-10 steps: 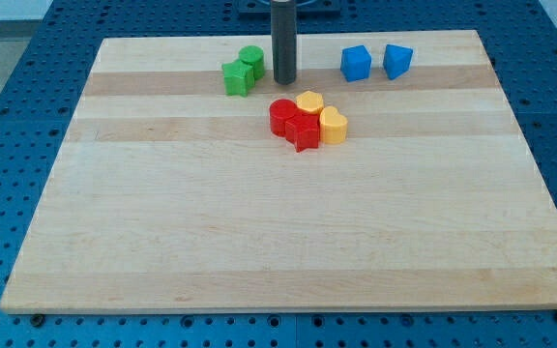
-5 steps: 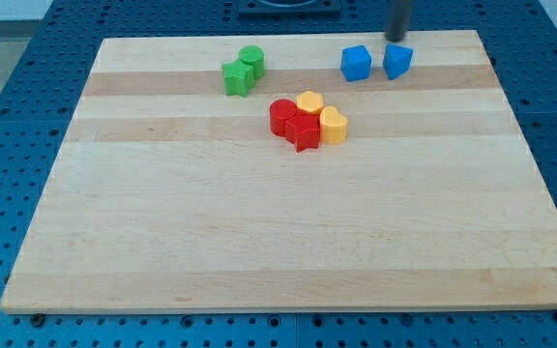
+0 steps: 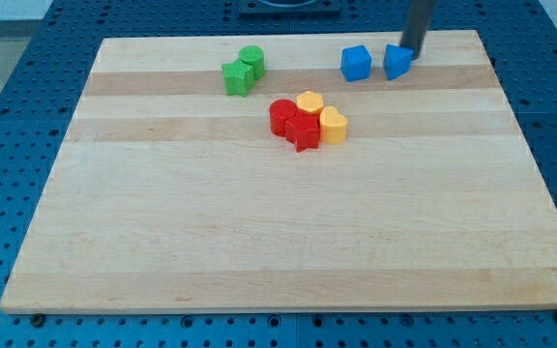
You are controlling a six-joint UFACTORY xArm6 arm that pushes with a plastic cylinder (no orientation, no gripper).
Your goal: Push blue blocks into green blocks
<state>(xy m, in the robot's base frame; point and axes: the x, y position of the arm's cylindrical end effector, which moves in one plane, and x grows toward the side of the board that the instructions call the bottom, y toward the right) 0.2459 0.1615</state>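
The board is pale wood, banded in lighter and slightly darker strips, and it lies on a blue perforated surface. Two blocks are blue — a cube and a wedge-like one. Two are green — a cylinder and a star-like shape. Two are red, two yellow. The rod is dark grey down to my tip.
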